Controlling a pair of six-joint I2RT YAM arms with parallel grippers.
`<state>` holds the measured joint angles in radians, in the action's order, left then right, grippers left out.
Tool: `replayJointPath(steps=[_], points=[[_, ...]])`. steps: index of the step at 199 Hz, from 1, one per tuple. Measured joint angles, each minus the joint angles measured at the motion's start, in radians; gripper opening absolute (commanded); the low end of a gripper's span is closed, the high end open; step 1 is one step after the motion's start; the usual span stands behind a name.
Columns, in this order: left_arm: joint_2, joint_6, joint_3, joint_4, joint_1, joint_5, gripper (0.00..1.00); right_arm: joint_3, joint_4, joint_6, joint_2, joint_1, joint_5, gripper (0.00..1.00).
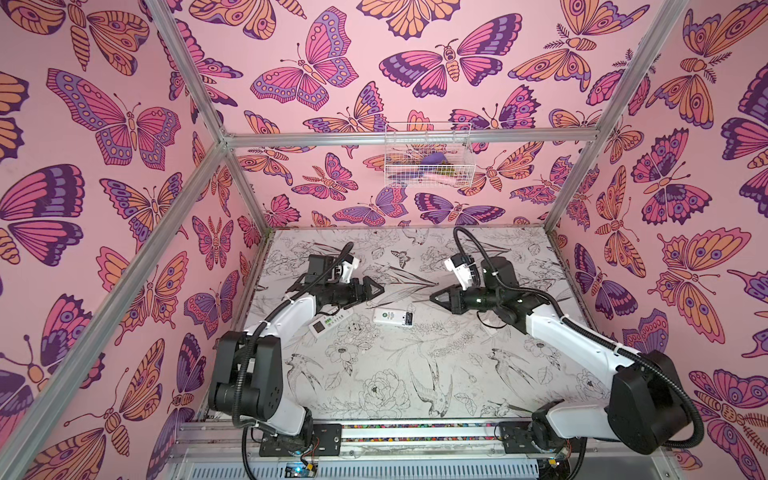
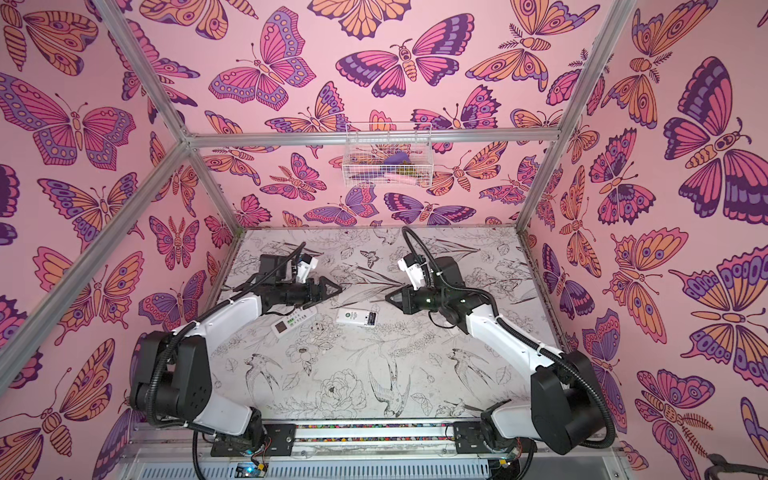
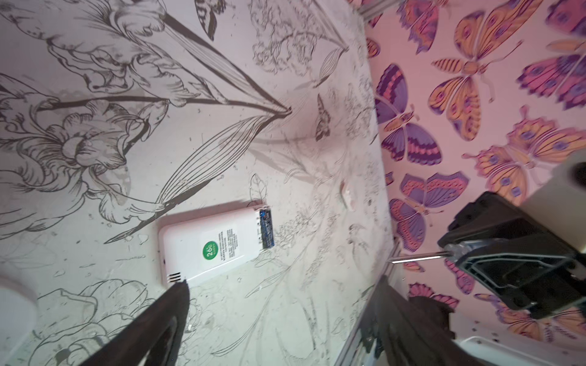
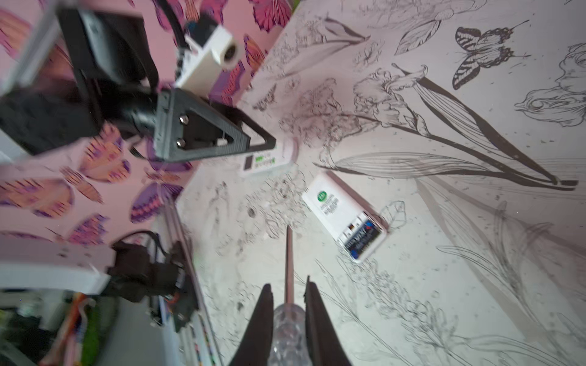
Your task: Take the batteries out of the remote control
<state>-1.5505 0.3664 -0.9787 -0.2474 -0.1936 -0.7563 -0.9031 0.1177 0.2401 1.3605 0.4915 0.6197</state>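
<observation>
- Clamping a screwdriver (image 4: pixel 287 329) by its clear handle with the right gripper (image 4: pixel 288 283), jaws tight on either side; grey shaft out past the fingertips, tip near the remote (image 4: pixel 329 202) but not touching it.
- Holding nothing in the left gripper (image 3: pixel 282 282): released, jaws spread wide over bare table (image 3: pixel 285 317).
- Placing both grippers, in both top views, raised above the table, tips facing each other, well apart, with the remote lying near the gap between them.
- Finding the remote face down, round green sticker up, cover off, bay open at one end.
- Locating the batteries (image 4: pixel 364 236) inside that bay, lying side by side, dark labels with some blue; exact count hard to read through the blur.
- Noting a second remote (image 1: pixel 330 323) face up, buttons showing, partly under the left arm (image 1: pixel 291 309), near the first but not touching.
- Marking a wire basket (image 1: pixel 428 156) hung on the back rail; contents too small to tell.
</observation>
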Motion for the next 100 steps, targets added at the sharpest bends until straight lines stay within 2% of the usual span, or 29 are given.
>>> replayJointPath(steps=[10, 29, 44, 61, 78, 100], points=[[-0.013, -0.021, -0.007, -0.026, -0.025, 0.021, 0.95, -0.001, 0.055, -0.079, 0.001, 0.027, -0.024, 0.00], [-0.037, -0.051, -0.016, -0.068, -0.064, 0.055, 0.84, -0.002, 0.129, -0.194, 0.005, 0.061, -0.064, 0.00], [-0.053, -0.060, -0.018, -0.087, -0.082, 0.086, 0.76, -0.002, 0.154, -0.268, 0.014, 0.076, -0.089, 0.00], [-0.075, -0.071, -0.023, -0.102, -0.098, 0.113, 0.71, -0.002, 0.159, -0.338, 0.028, 0.097, -0.113, 0.00], [-0.105, -0.070, -0.042, -0.122, -0.109, 0.130, 0.70, -0.002, 0.158, -0.380, 0.053, 0.117, -0.130, 0.00], [-0.124, -0.074, -0.062, -0.140, -0.116, 0.159, 0.75, -0.002, 0.145, -0.408, 0.090, 0.132, -0.141, 0.00]])
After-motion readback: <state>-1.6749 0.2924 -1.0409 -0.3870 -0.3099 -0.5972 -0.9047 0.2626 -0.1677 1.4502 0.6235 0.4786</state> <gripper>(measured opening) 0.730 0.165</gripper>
